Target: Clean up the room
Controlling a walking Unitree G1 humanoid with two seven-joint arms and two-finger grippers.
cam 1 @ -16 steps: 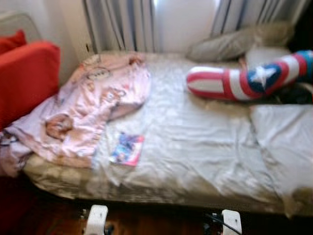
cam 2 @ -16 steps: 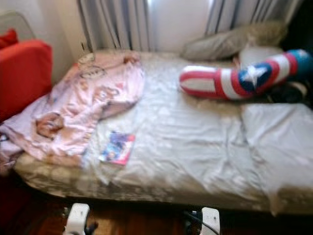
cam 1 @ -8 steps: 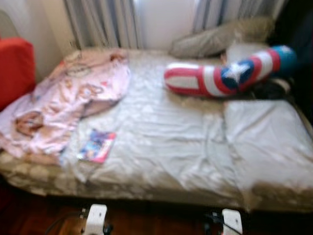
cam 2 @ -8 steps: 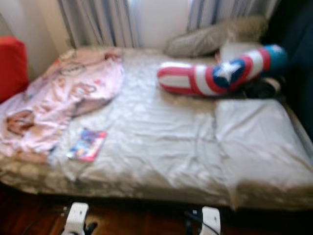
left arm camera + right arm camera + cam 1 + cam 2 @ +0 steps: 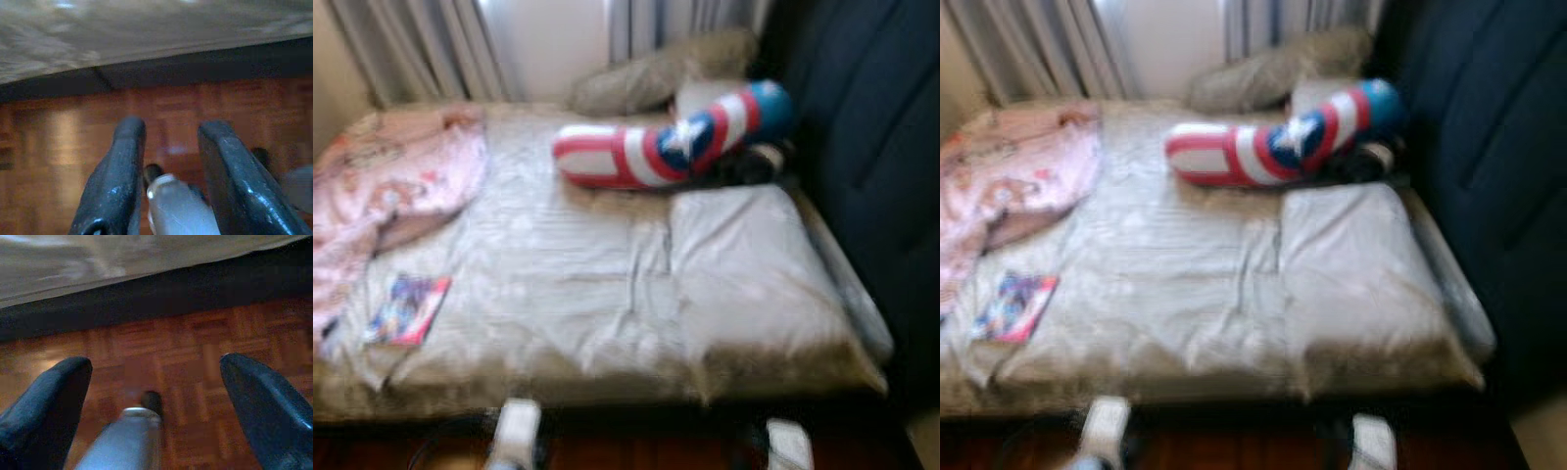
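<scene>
Left gripper (image 5: 168, 147) narrowly parted, right gripper (image 5: 154, 382) wide, both empty. You want magazine (image 5: 408, 309), 9 o'clock: probably light, floppy; pinch its edge.

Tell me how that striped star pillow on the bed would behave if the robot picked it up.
The striped star pillow looks plump and already bent along its length, so it would probably sag or fold if lifted at one end. It is likely light for its bulk. Being long and rounded, it may roll on the bed sheet if pushed.
</scene>
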